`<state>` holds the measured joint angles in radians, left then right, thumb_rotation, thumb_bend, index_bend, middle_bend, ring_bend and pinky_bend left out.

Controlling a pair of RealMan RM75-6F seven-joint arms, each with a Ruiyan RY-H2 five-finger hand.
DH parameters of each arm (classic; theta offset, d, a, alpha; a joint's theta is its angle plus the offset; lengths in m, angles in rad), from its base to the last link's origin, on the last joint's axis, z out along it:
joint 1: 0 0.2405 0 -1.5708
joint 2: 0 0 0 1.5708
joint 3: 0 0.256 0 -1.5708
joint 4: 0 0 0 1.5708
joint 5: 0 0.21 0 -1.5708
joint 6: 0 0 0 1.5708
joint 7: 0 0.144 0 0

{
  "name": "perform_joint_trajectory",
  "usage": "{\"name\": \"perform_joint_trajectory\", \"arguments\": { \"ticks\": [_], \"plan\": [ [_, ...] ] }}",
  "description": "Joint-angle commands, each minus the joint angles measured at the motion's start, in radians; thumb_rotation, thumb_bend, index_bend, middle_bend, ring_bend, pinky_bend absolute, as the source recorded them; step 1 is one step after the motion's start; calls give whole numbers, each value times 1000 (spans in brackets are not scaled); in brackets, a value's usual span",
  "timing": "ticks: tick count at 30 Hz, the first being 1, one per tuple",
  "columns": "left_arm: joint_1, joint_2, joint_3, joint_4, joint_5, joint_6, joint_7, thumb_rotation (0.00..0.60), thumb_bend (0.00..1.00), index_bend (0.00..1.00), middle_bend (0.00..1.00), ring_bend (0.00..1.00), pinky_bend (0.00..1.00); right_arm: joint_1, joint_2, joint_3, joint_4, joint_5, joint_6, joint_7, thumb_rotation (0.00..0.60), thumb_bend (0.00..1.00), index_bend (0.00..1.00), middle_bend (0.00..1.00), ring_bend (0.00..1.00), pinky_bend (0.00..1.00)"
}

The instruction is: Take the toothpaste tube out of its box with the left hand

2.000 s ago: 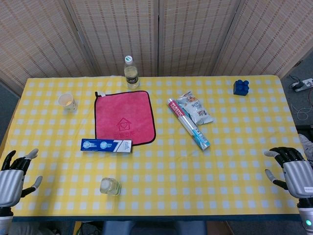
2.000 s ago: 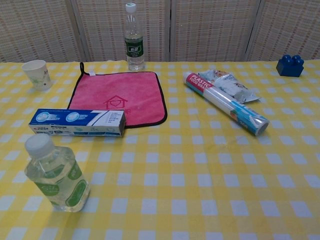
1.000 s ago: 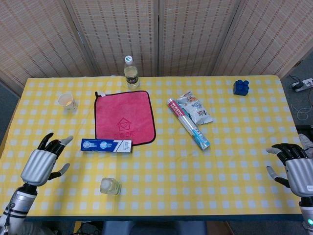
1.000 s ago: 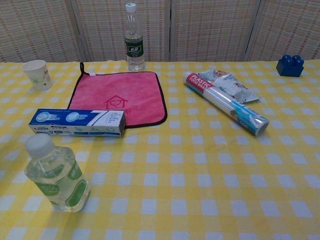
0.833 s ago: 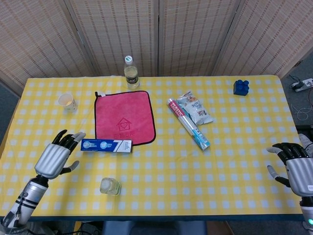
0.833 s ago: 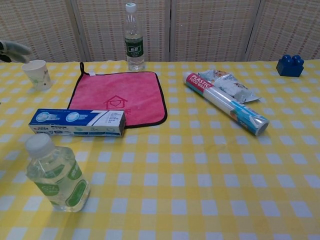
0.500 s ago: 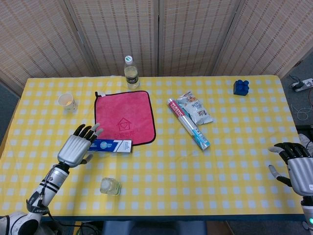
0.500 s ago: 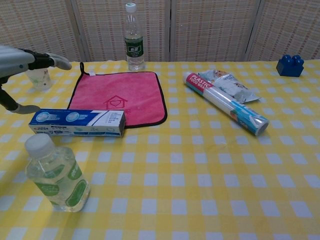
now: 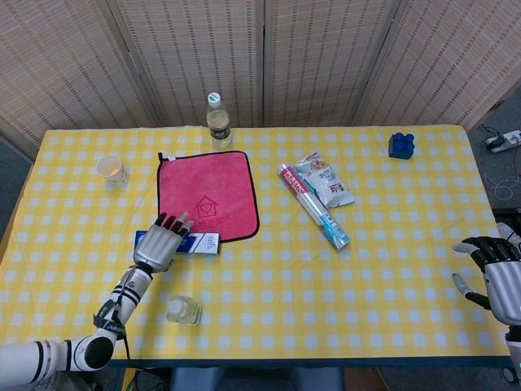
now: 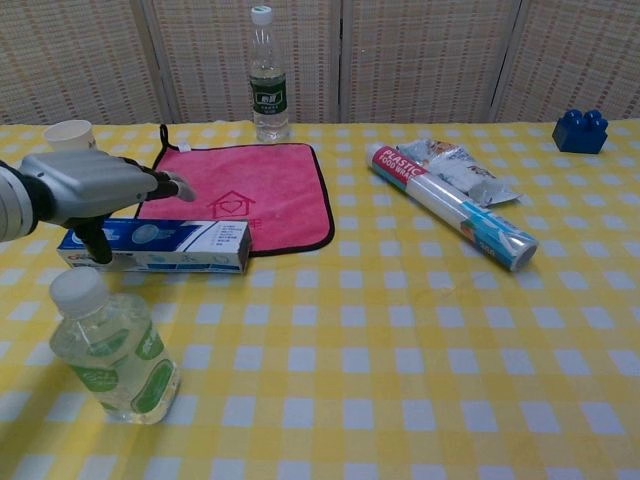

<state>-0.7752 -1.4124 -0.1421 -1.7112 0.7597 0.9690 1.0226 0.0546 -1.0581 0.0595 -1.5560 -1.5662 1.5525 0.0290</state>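
Observation:
The blue and white toothpaste box (image 9: pixel 200 241) (image 10: pixel 185 246) lies closed on the yellow checked cloth and partly on the front edge of the pink towel. My left hand (image 9: pixel 163 238) (image 10: pixel 88 188) is over the box's left end, fingers stretched out above it and the thumb (image 10: pixel 100 243) pointing down at its front face. It holds nothing. The tube itself is hidden inside the box. My right hand (image 9: pixel 496 275) hangs open at the table's right edge, far from the box, and shows only in the head view.
A pink towel (image 9: pixel 207 195) (image 10: pixel 240 190) lies behind and partly under the box. A small bottle (image 9: pixel 183 309) (image 10: pixel 108 350) stands close in front of the left hand. Further off are a paper cup (image 9: pixel 111 169), a tall water bottle (image 9: pixel 217 122), a plastic wrap roll (image 9: pixel 313 205), a snack packet (image 9: pixel 326 179) and a blue brick (image 9: pixel 400 145).
My left hand has travelled from the table's front left corner rightward and forward until it covers the box's left end. The right hand has drifted slightly right. The box has not moved.

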Motion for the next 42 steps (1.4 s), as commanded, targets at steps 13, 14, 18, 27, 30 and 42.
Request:
{"name": "perform_joint_trajectory", "arguments": {
  "ticks": [13,14,18,27,30,42],
  "plan": [
    [-88,-104,21,121,-197,76,26,600,310,272,306,267,64,-11,-1,-2,16,7,9,19,600,254,343,307,223,207],
    [-91,-106,23,124,-201,74,24,600,310,283,318,275,64,-11,-2,-2,17,7,8,20,600,254,343,307,223,207],
    [-103,-121,32,145,-198,103,28,600,311,349,410,338,64,-13,-3,-2,22,7,10,26,600,253,343,307,223,207],
    [-101,-98,101,130,-71,234,97,600,310,460,551,428,64,-18,-8,-2,34,9,16,40,600,254,344,307,223,207],
    [-94,-55,140,88,1,305,159,600,311,458,551,428,64,-20,-9,-2,39,8,18,46,600,254,343,307,223,207],
    [-78,49,228,-128,91,637,625,600,310,406,550,418,64,-20,-17,-2,54,1,21,61,600,254,343,307,223,207]
  ]
}}
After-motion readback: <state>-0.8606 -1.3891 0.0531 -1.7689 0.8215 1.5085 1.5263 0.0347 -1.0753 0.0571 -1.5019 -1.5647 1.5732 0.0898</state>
